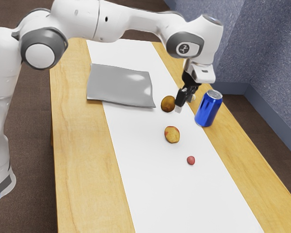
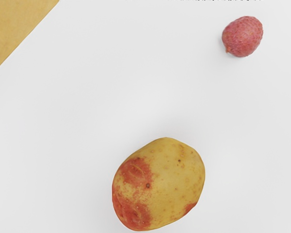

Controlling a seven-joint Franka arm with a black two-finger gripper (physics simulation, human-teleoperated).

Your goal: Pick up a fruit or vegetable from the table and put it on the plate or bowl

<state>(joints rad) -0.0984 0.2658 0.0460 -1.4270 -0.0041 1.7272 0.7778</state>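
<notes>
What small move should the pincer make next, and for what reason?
Probably lower toward the yellow-red fruit, shifting slightly to centre over it: in the wrist view it lies near the hand, unheld on the white runner, and the pincer hangs above the table.

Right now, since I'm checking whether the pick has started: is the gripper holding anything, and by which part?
Nothing appears to be held. The gripper hangs beside the brown fruit, which lies ungrasped on the white runner.

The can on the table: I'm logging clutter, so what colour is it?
Blue, with a silver top; the can shows best in the exterior view.
</notes>
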